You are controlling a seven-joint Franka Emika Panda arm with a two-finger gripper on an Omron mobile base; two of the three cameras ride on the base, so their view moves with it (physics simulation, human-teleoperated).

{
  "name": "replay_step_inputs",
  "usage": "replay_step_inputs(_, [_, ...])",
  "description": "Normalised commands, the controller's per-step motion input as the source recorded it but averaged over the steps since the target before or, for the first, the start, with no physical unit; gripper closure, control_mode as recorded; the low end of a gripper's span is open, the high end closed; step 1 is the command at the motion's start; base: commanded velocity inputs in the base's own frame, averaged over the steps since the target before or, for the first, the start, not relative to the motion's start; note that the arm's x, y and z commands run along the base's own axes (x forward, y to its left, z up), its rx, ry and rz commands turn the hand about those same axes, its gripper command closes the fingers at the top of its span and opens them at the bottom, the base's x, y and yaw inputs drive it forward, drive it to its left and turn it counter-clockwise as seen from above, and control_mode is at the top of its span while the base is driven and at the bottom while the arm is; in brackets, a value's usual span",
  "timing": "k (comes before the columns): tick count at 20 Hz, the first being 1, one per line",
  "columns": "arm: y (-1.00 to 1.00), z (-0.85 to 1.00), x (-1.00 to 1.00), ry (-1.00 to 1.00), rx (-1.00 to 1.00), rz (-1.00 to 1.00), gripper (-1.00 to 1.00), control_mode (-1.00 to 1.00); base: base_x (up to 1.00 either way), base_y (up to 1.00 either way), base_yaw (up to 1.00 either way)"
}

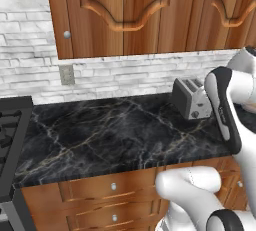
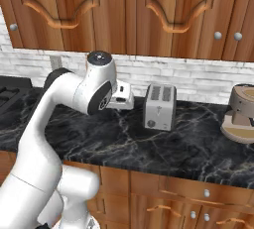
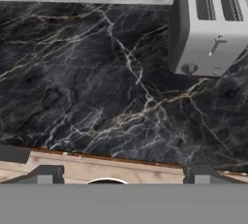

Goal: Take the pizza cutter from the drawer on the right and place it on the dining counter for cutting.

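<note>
Gripper (image 3: 123, 175) jaws stand wide apart with nothing between them, the two dark fingertips (image 3: 46, 174) hanging over the front edge of the worktop.

From the left, I see a black stove (image 1: 10, 140). Next to it is the worktop (image 1: 110, 135), glossy black marble with pale grey and tan veins. Behind it runs a whitewashed brick wall with a beige outlet (image 1: 66, 74). Orange-brown upper cabinets (image 1: 125, 10) with carved arched panels and small silver knobs hang above. Further right a boxy two-slot metal toaster (image 2: 159, 106) stands on the marble, and a rounded brown coffee machine (image 2: 240, 114) sits at the far right.

Under the worktop, the drawer fronts (image 2: 206, 193) in matching wood look flush and closed, each with a round silver knob.

In the hand view a strip of pale wood lies below the marble edge. A small round pale-rimmed shape (image 3: 106, 182) peeks up at the bottom of it. I cannot tell whether that is a knob or the cutter's wheel, so I cannot give its long axis or heading.
</note>
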Motion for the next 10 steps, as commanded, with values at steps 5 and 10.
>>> replay_step_inputs(5, [-0.88,-0.44,-0.57,-0.16,0.0,0.01,-1.0,-1.0,0.0,0.0,0.0])
replay_step_inputs(10, [-0.79,-0.41,-0.61,-0.17,0.0,0.0,-1.0,-1.0,0.0,0.0,0.0])
